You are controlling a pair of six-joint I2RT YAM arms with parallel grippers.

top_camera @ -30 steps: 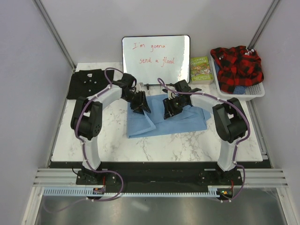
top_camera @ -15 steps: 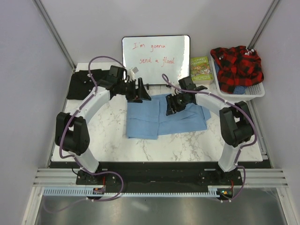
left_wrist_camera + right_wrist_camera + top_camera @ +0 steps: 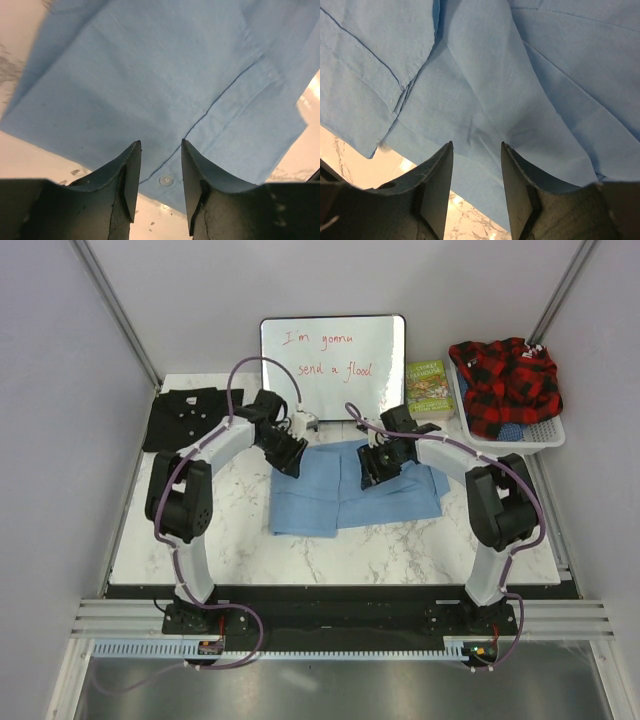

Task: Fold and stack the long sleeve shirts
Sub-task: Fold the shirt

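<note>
The light blue shirt (image 3: 345, 498) lies folded into a rough rectangle at the middle of the table. The black shirt (image 3: 185, 418) lies folded at the far left corner. My left gripper (image 3: 289, 460) is open and empty, just over the blue shirt's far left edge. The left wrist view shows its jaws (image 3: 160, 150) apart above a placket button (image 3: 165, 180) by the cloth's edge. My right gripper (image 3: 372, 472) is open and empty over the shirt's far middle. In the right wrist view (image 3: 476, 150) it hovers over creased blue cloth (image 3: 485, 95) near the edge.
A whiteboard (image 3: 333, 365) with red writing stands at the back. A green book (image 3: 429, 388) lies to its right. A white basket (image 3: 548, 436) at the far right holds a red and black plaid garment (image 3: 505, 378). Marble table top (image 3: 230, 530) shows around the shirt.
The shirt's left fold, skewed a second ago, now lies flat. My left gripper drew back toward the whiteboard, then came down to the shirt's far left edge. My right gripper shifted slightly back.
</note>
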